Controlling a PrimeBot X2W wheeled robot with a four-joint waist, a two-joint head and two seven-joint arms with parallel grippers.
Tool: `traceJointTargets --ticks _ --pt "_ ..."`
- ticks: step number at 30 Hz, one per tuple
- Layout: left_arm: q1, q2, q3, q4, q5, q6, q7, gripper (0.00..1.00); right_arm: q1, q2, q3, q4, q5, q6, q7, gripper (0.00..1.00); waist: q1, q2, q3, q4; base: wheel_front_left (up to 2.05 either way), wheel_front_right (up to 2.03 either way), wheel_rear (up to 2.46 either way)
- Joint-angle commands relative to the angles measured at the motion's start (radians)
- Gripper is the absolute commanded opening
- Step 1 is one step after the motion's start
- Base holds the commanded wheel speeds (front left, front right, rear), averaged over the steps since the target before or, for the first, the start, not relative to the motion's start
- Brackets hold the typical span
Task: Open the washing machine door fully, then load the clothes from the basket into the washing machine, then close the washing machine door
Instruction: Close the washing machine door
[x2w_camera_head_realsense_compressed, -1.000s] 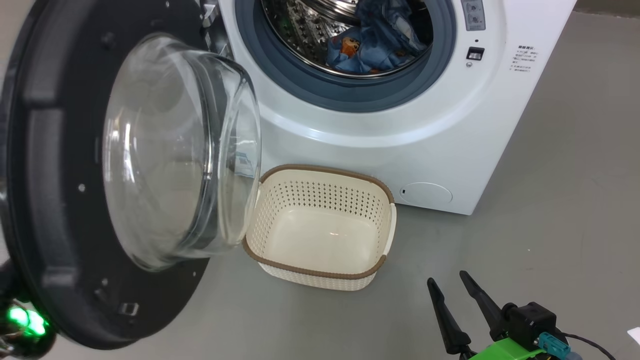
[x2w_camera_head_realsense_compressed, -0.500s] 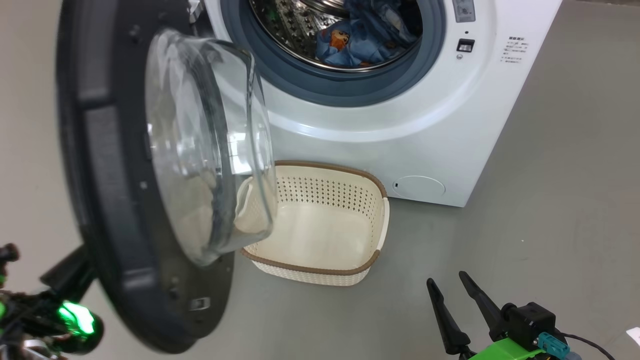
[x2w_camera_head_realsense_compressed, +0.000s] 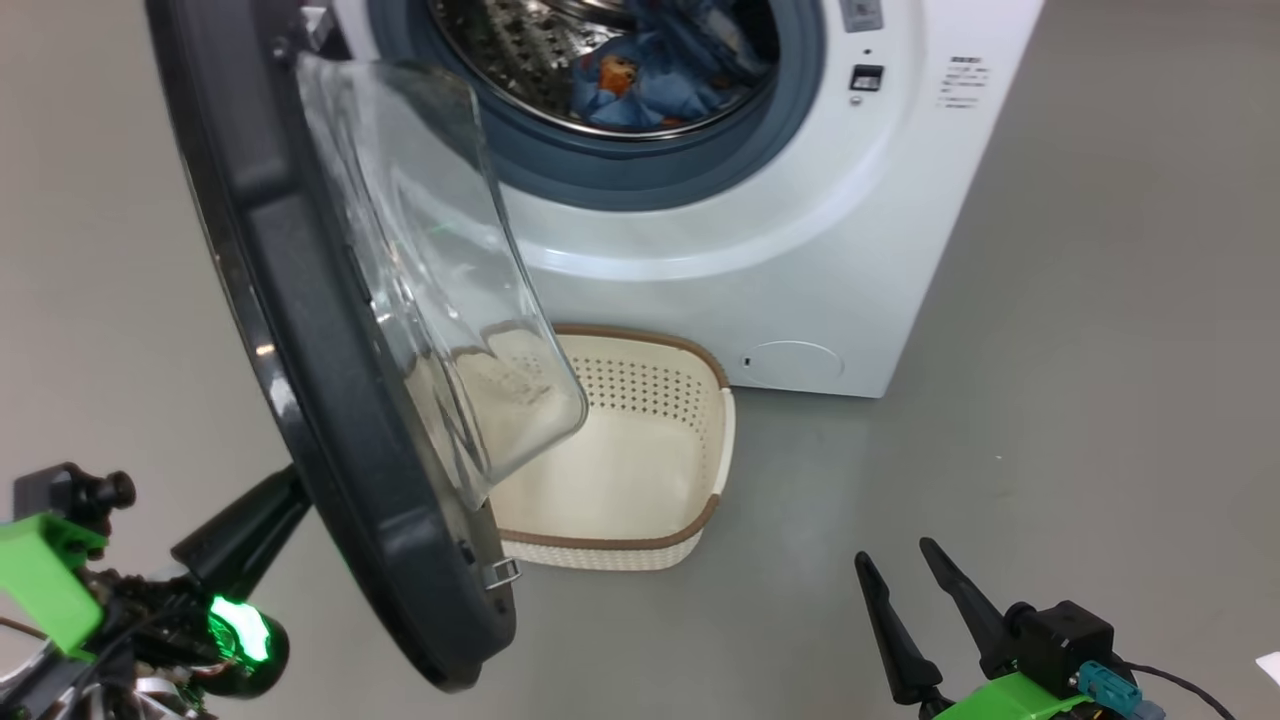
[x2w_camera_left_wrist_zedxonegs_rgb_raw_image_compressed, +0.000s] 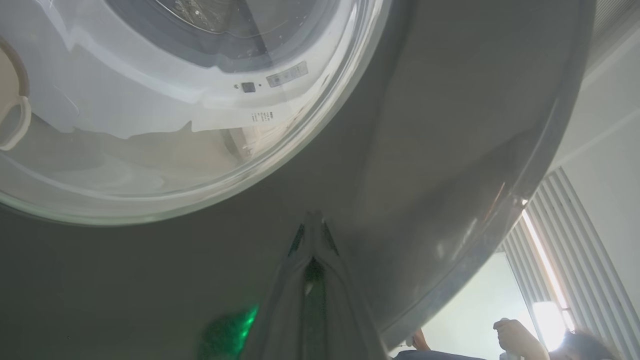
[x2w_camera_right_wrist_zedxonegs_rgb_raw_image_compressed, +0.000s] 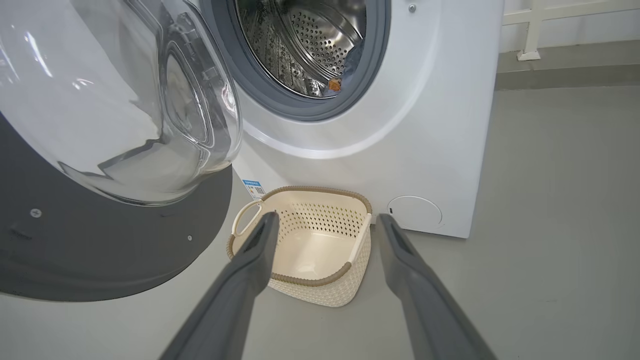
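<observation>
Behind door (x2w_camera_head_realsense_compressed: 300, 300) | left fingers (x2w_camera_left_wrist_zedxonegs_rgb_raw_image_compressed: 287, 300) pressing together, tips against its outer face | right fingers (x2w_camera_head_realsense_compressed: 893, 640) hanging wide | clothes (x2w_camera_head_realsense_compressed: 640, 85) lying in drum (x2w_camera_head_realsense_compressed: 500, 50) | basket (x2w_camera_head_realsense_compressed: 640, 540) sitting on floor (x2w_camera_head_realsense_compressed: 1100, 350)

Clothes (x2w_camera_head_realsense_compressed: 640, 85) lie in the washing machine (x2w_camera_head_realsense_compressed: 760, 270), basket (x2w_camera_head_realsense_compressed: 650, 341) before it, door (x2w_camera_head_realsense_compressed: 320, 400) at its left

Watch the big round glossy black door (x2w_camera_head_realsense_compressed: 310, 380) on your left: it stands half-open, its bulging clear glass bowl overhanging the left end of the cream perforated basket (x2w_camera_head_realsense_compressed: 640, 541). Your left fingers (x2w_camera_left_wrist_zedxonegs_rgb_raw_image_compressed: 292, 295) face its outer side, no way through. From the right, the grey floor (x2w_camera_head_realsense_compressed: 1050, 400) and the drum mouth of the white front-loading washer (x2w_camera_head_realsense_compressed: 800, 250) lie open.
</observation>
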Motion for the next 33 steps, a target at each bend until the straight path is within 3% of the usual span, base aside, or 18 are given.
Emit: traceJointTargets --ticks 1,18,33 --pt "0.0 0.013 0.011 -0.035 -0.011 -0.007 -0.001 0.0 -0.023 0.001 0.019 -0.025 0.012 0.003 -0.005 1.0 0.0 -0.0001 -0.005 -0.027 0.0 0.0 0.0" --pt "-0.034 0.001 -0.112 -0.005 -0.059 -0.07 -0.198 0.0 0.022 0.001 -0.013 -0.051 0.007 0.003 -0.005 1.0 0.0 -0.0001 -0.011 -0.175 0.0 0.0 0.0" --pt "-0.108 0.001 -0.153 0.015 -0.065 -0.082 -0.339 0.0 0.041 0.001 -0.029 -0.072 0.007 0.003 -0.005 1.0 0.0 -0.0001 0.006 -0.255 0.0 0.0 0.0"
